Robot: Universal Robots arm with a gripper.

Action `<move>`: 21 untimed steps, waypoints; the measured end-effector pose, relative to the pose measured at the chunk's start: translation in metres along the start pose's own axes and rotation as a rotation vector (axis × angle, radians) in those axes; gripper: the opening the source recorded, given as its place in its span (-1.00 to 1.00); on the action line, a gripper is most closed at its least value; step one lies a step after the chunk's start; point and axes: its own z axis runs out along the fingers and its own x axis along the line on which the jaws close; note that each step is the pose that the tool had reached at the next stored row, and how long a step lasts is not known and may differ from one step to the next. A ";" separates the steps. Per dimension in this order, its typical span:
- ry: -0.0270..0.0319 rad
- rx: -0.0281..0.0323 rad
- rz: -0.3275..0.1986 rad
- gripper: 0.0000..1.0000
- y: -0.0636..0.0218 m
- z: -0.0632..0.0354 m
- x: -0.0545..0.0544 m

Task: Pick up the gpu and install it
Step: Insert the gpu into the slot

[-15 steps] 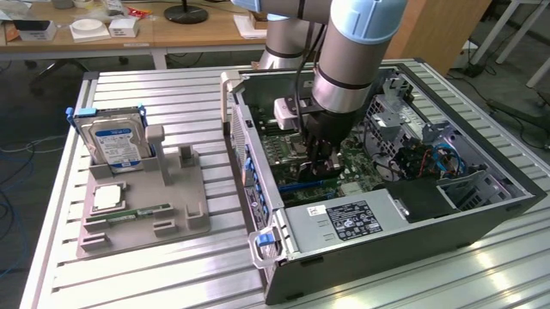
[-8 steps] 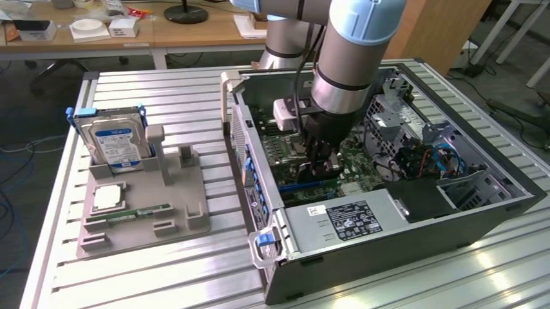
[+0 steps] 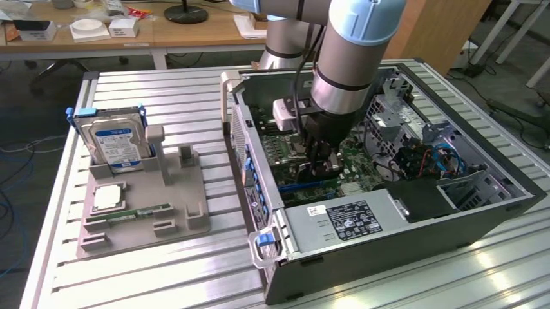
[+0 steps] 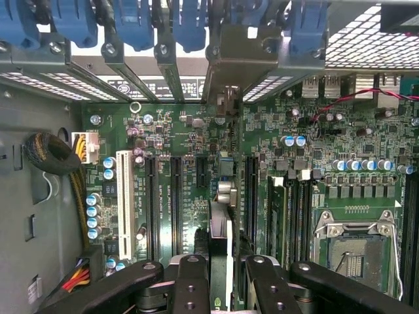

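Over motherboard (image 4: 163, 131), hand (image 4: 222, 268) grips half-hidden gpu (image 4: 221, 235).

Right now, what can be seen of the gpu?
The gpu is a thin card seen edge-on, dark with a pale edge and silvery metal parts at its far end. It stands upright, clamped by the gripper, over the motherboard slots inside the open case. Whether it is seated cannot be told.

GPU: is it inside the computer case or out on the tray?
Inside the case: the GPU stands on edge, clamped in the gripper, over the motherboard slots. Whether it is seated, cannot tell.
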 end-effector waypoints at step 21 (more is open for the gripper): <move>0.0001 -0.0003 0.000 -0.47 0.0011 0.0043 0.000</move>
